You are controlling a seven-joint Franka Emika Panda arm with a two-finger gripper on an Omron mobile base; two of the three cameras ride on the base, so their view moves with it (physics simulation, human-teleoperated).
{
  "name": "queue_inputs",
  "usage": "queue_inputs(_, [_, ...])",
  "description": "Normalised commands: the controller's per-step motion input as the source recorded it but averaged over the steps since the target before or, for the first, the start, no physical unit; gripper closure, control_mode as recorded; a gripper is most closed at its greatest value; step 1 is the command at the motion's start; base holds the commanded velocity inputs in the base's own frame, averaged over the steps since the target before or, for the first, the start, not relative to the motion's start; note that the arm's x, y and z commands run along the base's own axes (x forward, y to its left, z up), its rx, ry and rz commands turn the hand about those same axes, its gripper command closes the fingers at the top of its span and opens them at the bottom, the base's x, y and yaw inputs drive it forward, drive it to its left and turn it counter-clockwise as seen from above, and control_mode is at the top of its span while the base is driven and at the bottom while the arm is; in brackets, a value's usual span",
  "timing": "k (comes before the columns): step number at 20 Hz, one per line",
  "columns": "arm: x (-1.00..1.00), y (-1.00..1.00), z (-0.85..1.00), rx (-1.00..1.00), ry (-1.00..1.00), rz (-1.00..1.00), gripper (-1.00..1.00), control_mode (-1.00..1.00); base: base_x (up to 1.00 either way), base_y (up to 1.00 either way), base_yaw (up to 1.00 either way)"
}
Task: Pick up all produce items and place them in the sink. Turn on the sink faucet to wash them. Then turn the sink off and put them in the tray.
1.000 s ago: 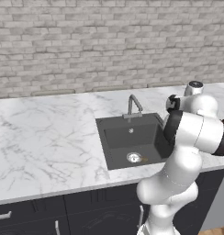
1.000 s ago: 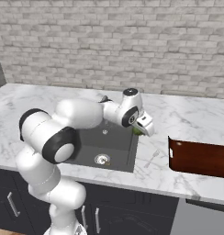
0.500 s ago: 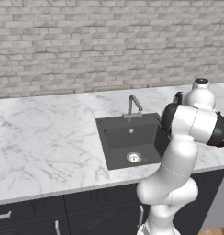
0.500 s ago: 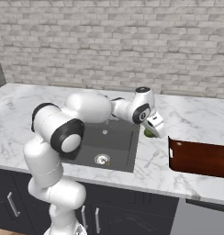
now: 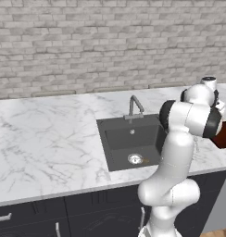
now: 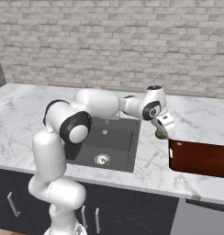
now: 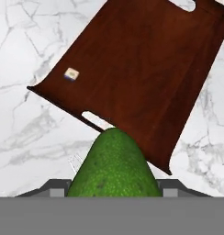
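Observation:
My gripper (image 7: 114, 189) is shut on the shiny green fruit (image 7: 114, 165), which bulges up between the two fingertips (image 7: 56, 187). In the right base view the fruit (image 6: 159, 134) hangs over the marble just left of the reddish-brown tray (image 6: 201, 158). The hand view looks down on the tray (image 7: 146, 69), its near rim right beyond the fruit. A small tan-brown piece (image 5: 143, 160) lies beside the drain in the dark grey sink (image 5: 128, 139). The faucet (image 5: 134, 104) stands at the basin's back edge with no water showing.
White marble counter (image 5: 45, 134) runs left and right of the sink, backed by a grey brick wall. The tray (image 5: 223, 134) sits at the counter's right end. A small pale label (image 7: 71, 74) lies on the tray floor. Dark cabinets are below.
The arm has swung right from over the sink toward the tray, carrying the green fruit with it. The grip has not changed.

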Motion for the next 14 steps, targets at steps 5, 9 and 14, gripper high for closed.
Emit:
queue_inputs(5, [0.0,-0.46,0.0,0.03,0.01,-0.11,1.0,-1.0,0.0,0.0,0.0])
queue_inputs(9, [0.0,-0.39,-0.03,0.05,0.0,-0.11,1.0,-1.0,0.0,0.0,0.0])
queue_inputs(14, [0.0,-0.31,-0.07,0.07,0.02,-0.12,1.0,-1.0,0.0,0.0,0.0])
